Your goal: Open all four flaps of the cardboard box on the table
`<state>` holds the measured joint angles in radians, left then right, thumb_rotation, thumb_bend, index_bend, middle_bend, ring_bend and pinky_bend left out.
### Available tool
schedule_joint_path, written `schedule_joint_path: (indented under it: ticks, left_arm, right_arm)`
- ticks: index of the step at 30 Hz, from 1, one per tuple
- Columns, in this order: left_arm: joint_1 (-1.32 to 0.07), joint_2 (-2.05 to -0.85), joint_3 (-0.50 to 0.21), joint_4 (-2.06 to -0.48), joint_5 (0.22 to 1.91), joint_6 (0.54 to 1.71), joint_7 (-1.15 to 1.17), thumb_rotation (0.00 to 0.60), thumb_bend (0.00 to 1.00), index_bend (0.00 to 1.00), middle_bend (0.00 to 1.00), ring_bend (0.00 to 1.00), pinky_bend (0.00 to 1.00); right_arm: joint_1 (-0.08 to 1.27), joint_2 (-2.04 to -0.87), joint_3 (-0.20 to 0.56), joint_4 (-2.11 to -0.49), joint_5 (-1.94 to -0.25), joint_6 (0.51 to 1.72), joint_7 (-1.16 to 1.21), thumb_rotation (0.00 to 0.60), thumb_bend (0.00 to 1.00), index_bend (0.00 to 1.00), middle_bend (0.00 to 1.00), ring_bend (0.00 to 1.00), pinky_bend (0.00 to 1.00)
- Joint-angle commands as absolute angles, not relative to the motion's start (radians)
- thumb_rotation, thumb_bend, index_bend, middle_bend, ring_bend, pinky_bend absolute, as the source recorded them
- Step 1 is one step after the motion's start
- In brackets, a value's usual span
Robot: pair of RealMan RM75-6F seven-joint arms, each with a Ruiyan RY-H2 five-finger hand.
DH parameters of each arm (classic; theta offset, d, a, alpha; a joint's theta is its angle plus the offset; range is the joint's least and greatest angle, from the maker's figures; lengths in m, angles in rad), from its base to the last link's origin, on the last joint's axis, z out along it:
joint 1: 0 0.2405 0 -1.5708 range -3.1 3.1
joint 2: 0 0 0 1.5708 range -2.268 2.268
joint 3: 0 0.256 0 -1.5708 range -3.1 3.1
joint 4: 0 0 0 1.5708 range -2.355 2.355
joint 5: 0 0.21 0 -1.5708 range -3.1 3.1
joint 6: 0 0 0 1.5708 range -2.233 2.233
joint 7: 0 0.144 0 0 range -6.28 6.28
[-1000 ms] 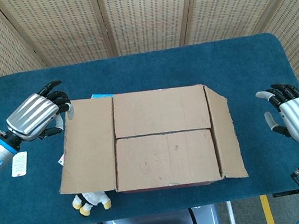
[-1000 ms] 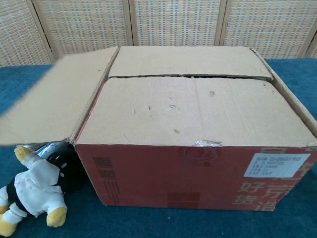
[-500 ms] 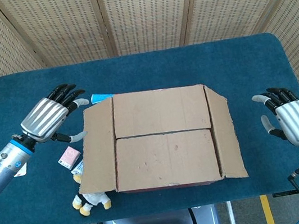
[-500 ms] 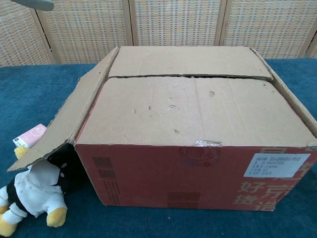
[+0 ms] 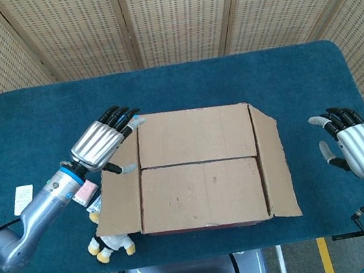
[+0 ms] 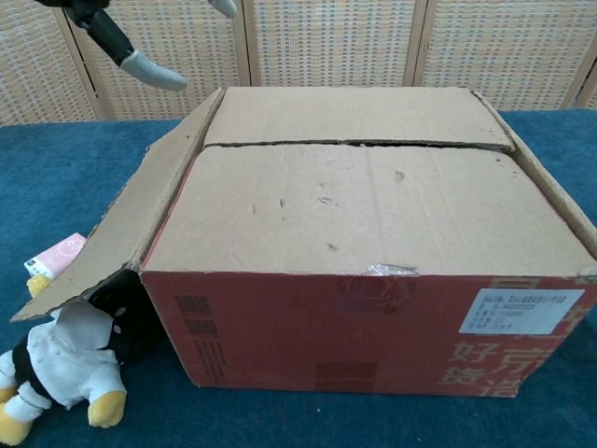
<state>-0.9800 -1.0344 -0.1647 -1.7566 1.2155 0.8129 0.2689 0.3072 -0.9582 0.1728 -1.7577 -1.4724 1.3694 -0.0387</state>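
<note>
The cardboard box [image 5: 201,168] [image 6: 373,233] stands mid-table with its two long top flaps still closed, meeting along a seam. Its left end flap [image 5: 120,191] [image 6: 121,229] hangs outward and down; the right end flap [image 5: 276,163] [image 6: 550,201] is folded out too. My left hand [image 5: 103,140] hovers with fingers spread above the box's back left corner, holding nothing; only its fingertips [image 6: 140,67] show in the chest view. My right hand [image 5: 353,144] is open, off to the right of the box and apart from it.
A plush toy [image 5: 110,245] [image 6: 56,369] lies at the box's front left corner, under the hanging flap. A small pink pack [image 5: 85,192] [image 6: 54,254] and a white tag [image 5: 23,199] lie left of the box. The blue table [image 5: 181,85] ends just beyond my right hand.
My left hand let the left flap go, and the flap dropped from level to hanging down. The hand then moved right, over the box's back left corner. My right hand barely shifted.
</note>
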Motion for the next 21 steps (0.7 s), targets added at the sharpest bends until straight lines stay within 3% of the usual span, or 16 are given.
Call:
schedule_joint_path:
  ticks: [1,21]
  left_arm:
    - [-1.017,-1.106,-0.176,-1.762,1.136,0.817,0.368,0.417,0.21,0.05,0.0,0.0,0.03]
    - [-1.072,-1.239,-0.167,-1.747,0.948,0.856,0.538,0.429,0.21,0.04,0.0,0.0,0.0]
  right_arm:
    - [0.306,-0.958,0.173,-1.756,-1.472,1.371,-0.037,0.6,0.54,0.25,0.31,0.19,0.19]
    - [0.292,-0.957,0.17,-1.734,-1.469,1.382,-0.014,0.6,0.54,0.25,0.31,0.19,0.19]
